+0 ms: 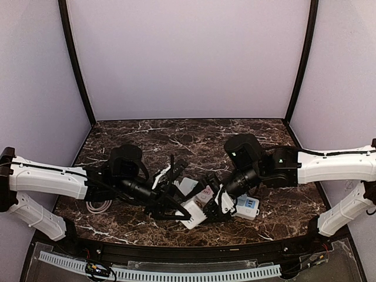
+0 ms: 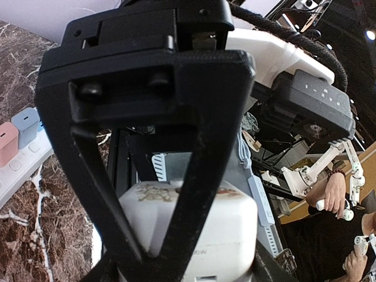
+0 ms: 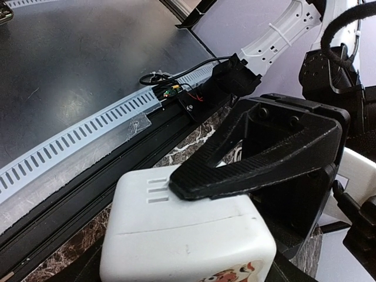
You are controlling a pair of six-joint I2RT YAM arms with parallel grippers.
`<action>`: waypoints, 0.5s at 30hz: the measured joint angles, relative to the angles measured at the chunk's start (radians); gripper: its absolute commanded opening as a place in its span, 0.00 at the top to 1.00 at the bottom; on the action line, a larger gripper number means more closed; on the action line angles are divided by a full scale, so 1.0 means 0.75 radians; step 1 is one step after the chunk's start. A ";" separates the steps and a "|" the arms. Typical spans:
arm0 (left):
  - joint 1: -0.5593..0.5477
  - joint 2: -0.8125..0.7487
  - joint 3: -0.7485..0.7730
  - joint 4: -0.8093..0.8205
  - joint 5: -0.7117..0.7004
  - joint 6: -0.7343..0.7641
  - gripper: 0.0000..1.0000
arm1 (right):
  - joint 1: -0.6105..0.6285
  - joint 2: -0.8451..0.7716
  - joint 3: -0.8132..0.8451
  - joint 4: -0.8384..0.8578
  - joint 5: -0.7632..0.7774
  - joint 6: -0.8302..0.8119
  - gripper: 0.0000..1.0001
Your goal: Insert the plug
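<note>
Left gripper [image 1: 183, 211]: jaws partly closed and clamped on the white plug [image 2: 200, 235], which sits on the near side of the power strip [image 1: 249, 208], just beside its left half, above the marble table [image 1: 147, 141]. Right gripper [image 1: 214, 210]: jaws partly open, one finger [image 3: 247, 164] lying flat on the plug's top face and the other mostly hidden beneath, so a full grip cannot be confirmed. A pink adapter [image 2: 7, 144] and a blue adapter [image 2: 26, 126] stand plugged into the power strip.

A white, stickered plug [image 1: 194, 217] is just beside the white power strip [image 1: 249, 209].
</note>
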 measured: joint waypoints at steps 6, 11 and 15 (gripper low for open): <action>0.000 0.009 0.007 0.005 0.014 -0.006 0.67 | 0.000 0.000 0.014 -0.021 -0.021 -0.004 0.39; -0.001 0.021 0.012 0.009 0.034 -0.020 0.63 | 0.001 0.001 0.015 -0.033 -0.033 -0.014 0.68; 0.001 0.026 0.017 0.008 0.035 -0.025 0.30 | 0.001 0.001 0.017 -0.039 -0.040 -0.014 0.81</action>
